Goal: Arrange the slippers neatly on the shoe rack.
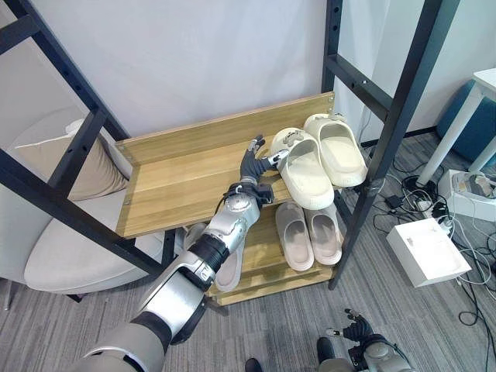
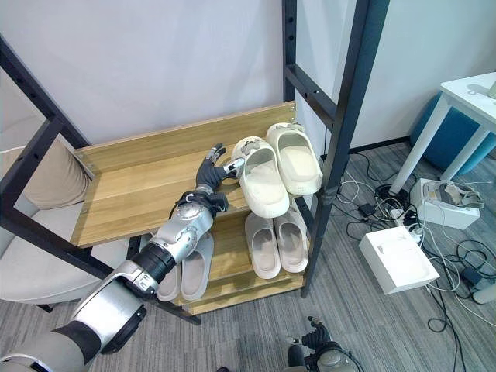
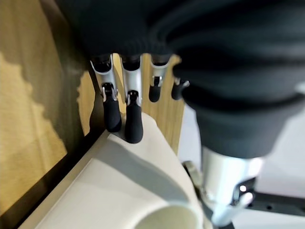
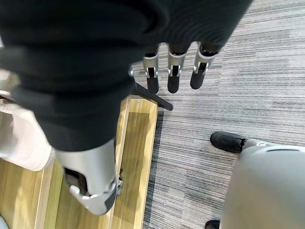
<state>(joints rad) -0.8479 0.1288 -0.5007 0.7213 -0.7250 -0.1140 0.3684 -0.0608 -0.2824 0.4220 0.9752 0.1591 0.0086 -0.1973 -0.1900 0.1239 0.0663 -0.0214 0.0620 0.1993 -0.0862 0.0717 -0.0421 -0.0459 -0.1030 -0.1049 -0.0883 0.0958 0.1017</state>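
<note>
Two cream slippers lie side by side at the right end of the shoe rack's wooden top shelf (image 1: 182, 182): the nearer one (image 1: 308, 172) and one beyond it (image 1: 339, 147). My left hand (image 1: 253, 166) is at the nearer slipper's toe end, fingers (image 3: 133, 125) straight with their dark tips free just left of it, the thumb beside it. On the lower shelf (image 1: 267, 256) sits a pale pink pair (image 1: 310, 234), and a grey pair (image 2: 190, 267) lies partly hidden under my arm. My right hand (image 1: 359, 332) hangs low over the carpet, fingers (image 4: 172, 78) relaxed and empty.
Black metal posts (image 1: 403, 101) frame the rack on both sides. A beige chair with a cushion (image 1: 74, 232) stands to the left. On the grey carpet to the right lie a white box (image 1: 426, 252), tangled cables (image 1: 411, 198) and a white table leg (image 1: 457, 128).
</note>
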